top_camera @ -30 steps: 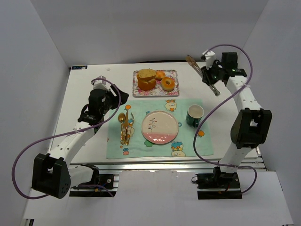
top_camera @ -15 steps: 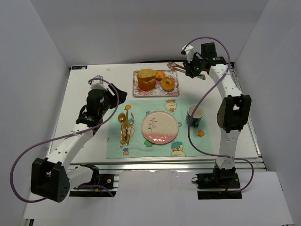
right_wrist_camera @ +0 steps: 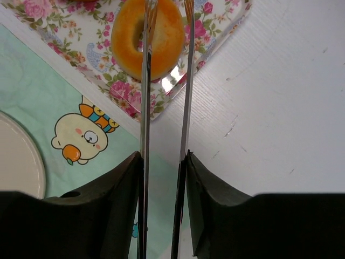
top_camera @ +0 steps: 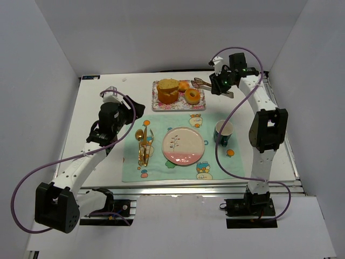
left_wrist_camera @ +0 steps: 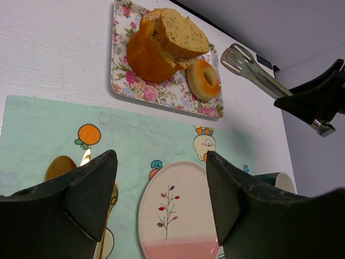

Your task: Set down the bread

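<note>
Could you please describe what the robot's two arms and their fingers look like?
Both the left arm and right arm have white links, bulky black joint housings and black bases, with a purple cable looping loosely along each. The left gripper has broad, matte black wedge fingers; the right gripper has black fingers too, with rounded inner edges.

White table: placemat, floral tray
</note>
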